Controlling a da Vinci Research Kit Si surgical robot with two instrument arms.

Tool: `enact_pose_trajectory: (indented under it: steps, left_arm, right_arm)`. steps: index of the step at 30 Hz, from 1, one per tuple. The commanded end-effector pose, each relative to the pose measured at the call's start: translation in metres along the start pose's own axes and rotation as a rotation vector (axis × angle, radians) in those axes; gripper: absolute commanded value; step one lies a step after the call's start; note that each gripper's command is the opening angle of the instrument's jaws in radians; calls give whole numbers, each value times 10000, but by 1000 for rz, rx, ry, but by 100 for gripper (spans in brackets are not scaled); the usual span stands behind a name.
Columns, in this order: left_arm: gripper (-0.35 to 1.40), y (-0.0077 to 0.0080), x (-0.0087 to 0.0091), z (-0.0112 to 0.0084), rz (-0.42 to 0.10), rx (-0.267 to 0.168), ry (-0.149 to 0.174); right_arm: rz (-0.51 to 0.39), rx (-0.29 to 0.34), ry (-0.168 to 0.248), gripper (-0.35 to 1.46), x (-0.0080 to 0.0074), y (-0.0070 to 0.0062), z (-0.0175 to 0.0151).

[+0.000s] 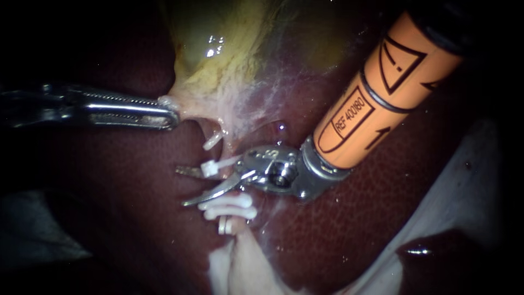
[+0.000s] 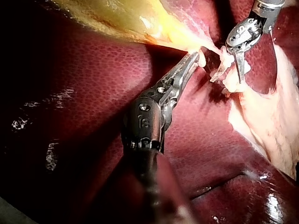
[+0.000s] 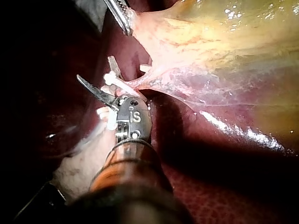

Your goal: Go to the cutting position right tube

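Steel left instrument (image 1: pixel 170 116), jaws clamped on the gallbladder (image 1: pixel 218 60) at its pale lower edge, bare liver (image 1: pixel 136 218) open beneath, and the right instrument (image 1: pixel 183 187) with blades gaping at the tube (image 1: pixel 226 143) between white clips (image 1: pixel 210 168).

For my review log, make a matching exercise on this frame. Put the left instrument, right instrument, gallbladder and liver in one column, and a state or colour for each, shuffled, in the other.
Things:
1. left instrument
2. right instrument
3. gallbladder
4. liver

States:
A. dark red, lying beneath the rest
B. jaws open, beside the white clips
C. yellowish, held at its edge
D. jaws shut on tissue

Pairs: 1-D, 2-B, 3-C, 4-A
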Motion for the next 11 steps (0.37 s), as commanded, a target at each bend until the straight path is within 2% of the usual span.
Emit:
enact_pose_trajectory:
  steps: [1,11]
  left_arm:
    - [-35,0,0,0,0,-2,0]
    - [-35,-1,-1,2,1,-1,0]
  right_arm:
    - [-1,0,-1,135,0,0,0]
    - [-1,0,-1,137,-1,1,-1]
